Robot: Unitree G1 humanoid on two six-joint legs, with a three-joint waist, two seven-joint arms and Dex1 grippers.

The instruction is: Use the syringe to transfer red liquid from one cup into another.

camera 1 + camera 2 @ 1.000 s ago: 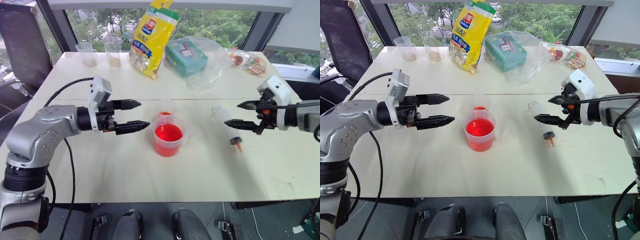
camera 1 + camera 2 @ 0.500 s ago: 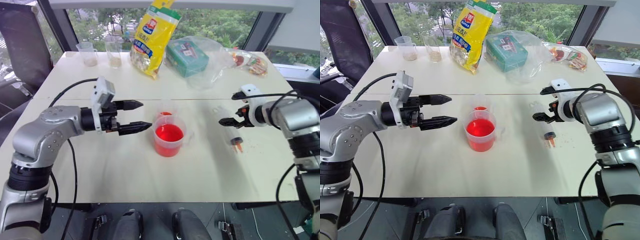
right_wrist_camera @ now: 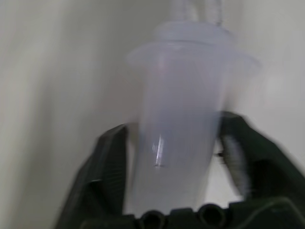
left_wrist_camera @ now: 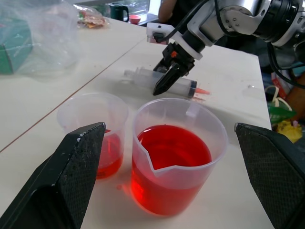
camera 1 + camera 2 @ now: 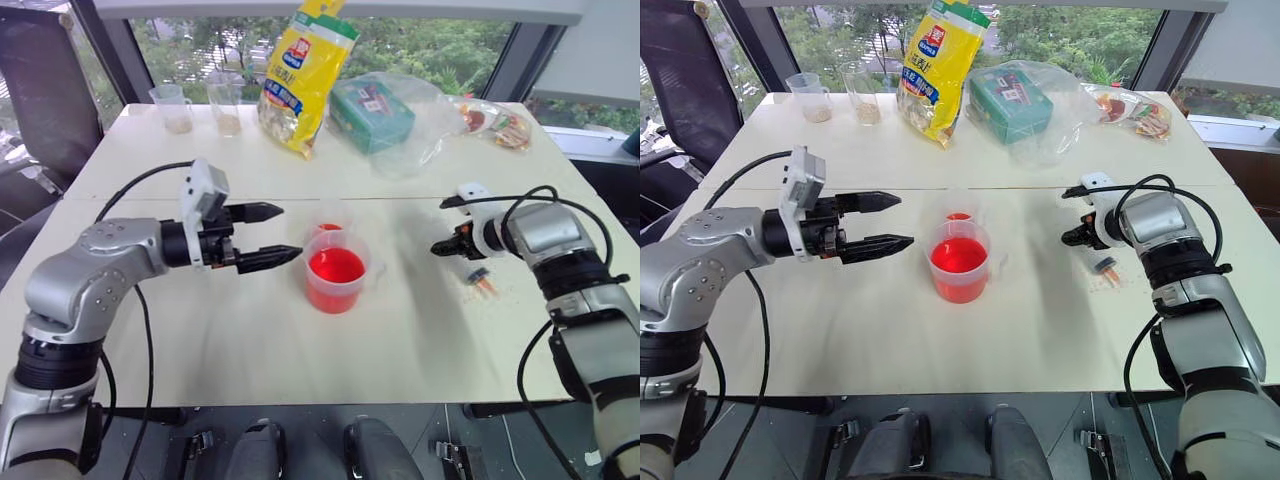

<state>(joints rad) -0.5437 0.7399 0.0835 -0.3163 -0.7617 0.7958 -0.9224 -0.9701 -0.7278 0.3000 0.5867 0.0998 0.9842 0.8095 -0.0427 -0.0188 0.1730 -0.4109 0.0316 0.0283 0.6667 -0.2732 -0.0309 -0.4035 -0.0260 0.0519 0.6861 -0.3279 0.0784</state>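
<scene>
The syringe (image 5: 473,270) lies flat on the white table at the right, its orange tip (image 5: 485,286) toward the near edge. My right gripper (image 5: 441,246) points down onto it and is closing around the clear barrel (image 3: 183,119), a black finger on each side. The wide spouted cup (image 5: 336,272) of red liquid (image 4: 172,151) stands mid-table. Just behind it is the narrower cup (image 5: 328,217), with a little red at its bottom. My left gripper (image 5: 286,232) hovers open to the left of both cups, pointing at them.
Along the far side stand two clear beakers with beige grains (image 5: 176,108), a yellow bag (image 5: 303,70), a green box (image 5: 372,112) in clear plastic wrap, and snack packets (image 5: 497,124). A seam crosses the table behind the cups.
My right gripper has come down and forward onto the syringe and is partway through closing from open around its barrel. The left gripper has stayed in place, open.
</scene>
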